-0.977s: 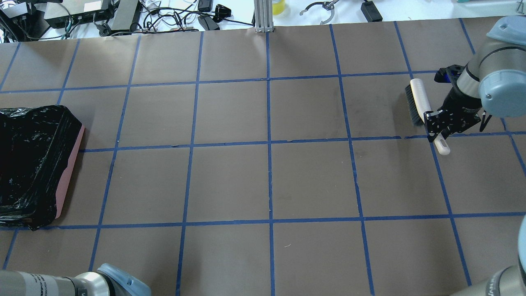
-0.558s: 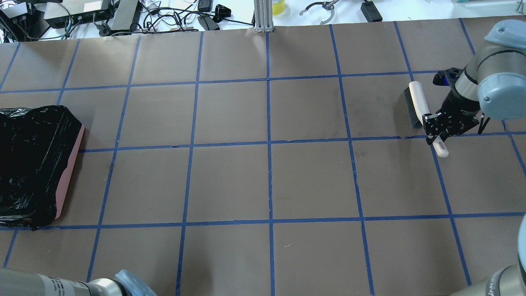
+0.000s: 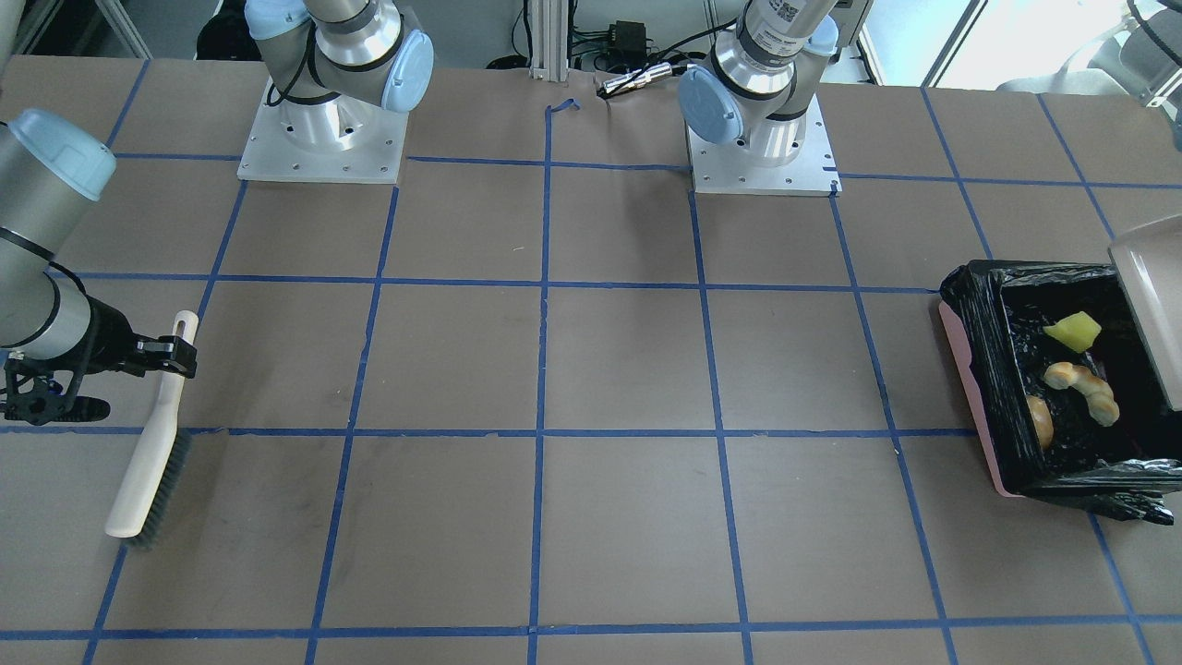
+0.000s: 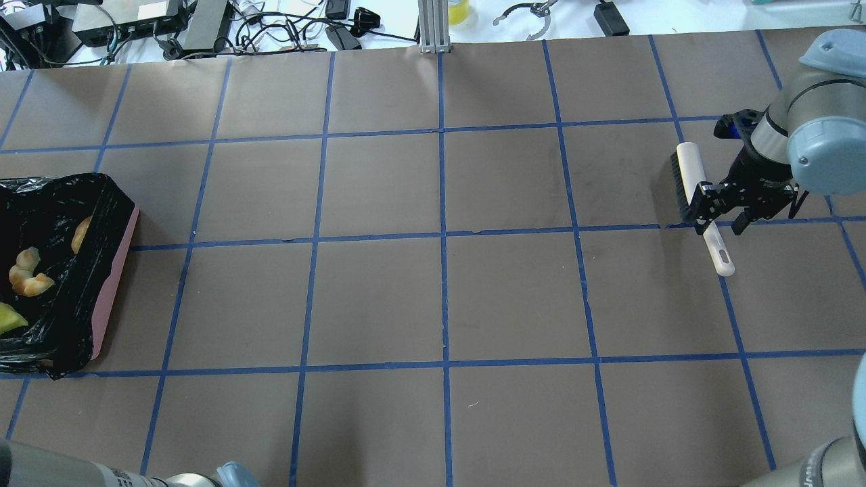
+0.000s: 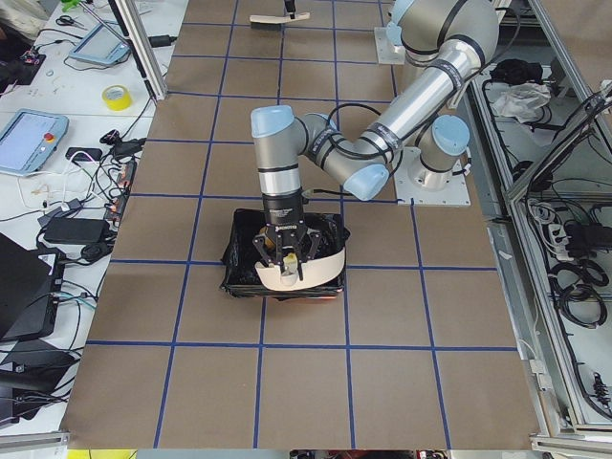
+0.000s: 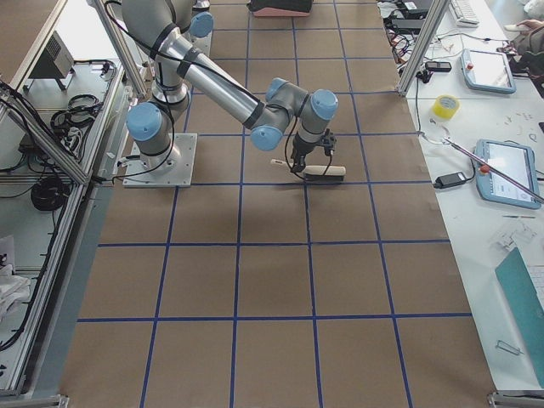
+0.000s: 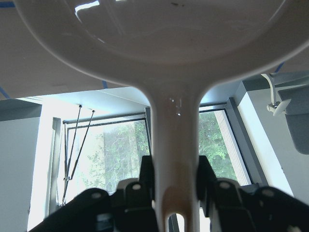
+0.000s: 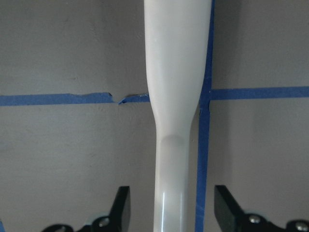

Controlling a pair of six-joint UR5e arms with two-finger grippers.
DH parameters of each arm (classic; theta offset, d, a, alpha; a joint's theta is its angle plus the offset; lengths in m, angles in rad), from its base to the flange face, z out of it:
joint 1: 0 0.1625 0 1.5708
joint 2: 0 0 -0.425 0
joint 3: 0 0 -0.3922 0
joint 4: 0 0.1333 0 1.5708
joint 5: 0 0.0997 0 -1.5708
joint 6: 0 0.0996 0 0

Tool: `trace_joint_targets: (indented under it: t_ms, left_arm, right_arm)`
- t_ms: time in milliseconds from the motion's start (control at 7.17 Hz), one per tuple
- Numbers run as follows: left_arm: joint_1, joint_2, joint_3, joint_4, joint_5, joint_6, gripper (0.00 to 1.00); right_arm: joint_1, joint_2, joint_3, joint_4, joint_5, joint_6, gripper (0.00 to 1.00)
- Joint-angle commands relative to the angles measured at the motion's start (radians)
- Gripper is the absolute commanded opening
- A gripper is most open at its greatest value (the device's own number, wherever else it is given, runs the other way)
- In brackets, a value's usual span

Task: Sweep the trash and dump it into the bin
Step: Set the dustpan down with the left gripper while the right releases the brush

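The bin (image 4: 111,270) stands at the table's left end, pink with a black bag; it also shows in the front view (image 3: 968,369). In it lie the trash pieces: the bun (image 3: 1040,420), the croissant (image 3: 1082,386) and the yellow wedge (image 3: 1073,331). My left gripper (image 7: 176,193) is shut on the handle of the beige dustpan (image 7: 149,38), held tilted over the bin (image 5: 296,273). My right gripper (image 8: 174,212) is open, its fingers on either side of the white brush (image 8: 176,96) without touching it. The brush (image 4: 690,176) lies on the table at the far right.
Blue tape lines grid the brown table cover (image 4: 440,304). Cables and boxes (image 4: 169,27) lie beyond the far edge. The two arm bases (image 3: 319,139) stand on the robot's side of the table.
My right gripper has opened and let go of the brush, which now lies on the table. The three trash pieces have appeared in the bin. The left arm has drawn further out of the overhead view.
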Motion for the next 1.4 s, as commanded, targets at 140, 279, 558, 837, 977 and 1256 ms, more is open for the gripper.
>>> trace_joint_targets:
  t_ms: [140, 279, 558, 837, 977, 1256]
  left_arm:
    - [-0.197, 0.006, 0.039, 0.131, -0.02, 0.016, 0.0]
    - [-0.286, 0.012, 0.071, 0.127, -0.067, 0.0, 0.0]
    - [-0.359, 0.0, 0.075, 0.09, -0.238, -0.189, 0.0]
    - [-0.371, -0.041, 0.07, -0.109, -0.522, -0.511, 0.0]
    - [-0.377, -0.09, 0.065, -0.163, -0.672, -0.574, 0.0]
    - [-0.396, -0.208, 0.067, -0.178, -0.817, -0.624, 0.0]
  right_arm:
    - [0.003, -0.024, -0.032, 0.01, -0.034, 0.001, 0.69]
    - [0.009, -0.031, -0.079, 0.115, -0.031, 0.007, 0.69]
    - [0.064, -0.053, -0.214, 0.267, -0.008, 0.021, 0.7]
    - [0.2, -0.074, -0.312, 0.343, -0.005, 0.063, 0.7]
    - [0.262, -0.099, -0.345, 0.398, -0.003, 0.107, 0.71]
    - [0.381, -0.155, -0.375, 0.441, 0.006, 0.142, 0.73]
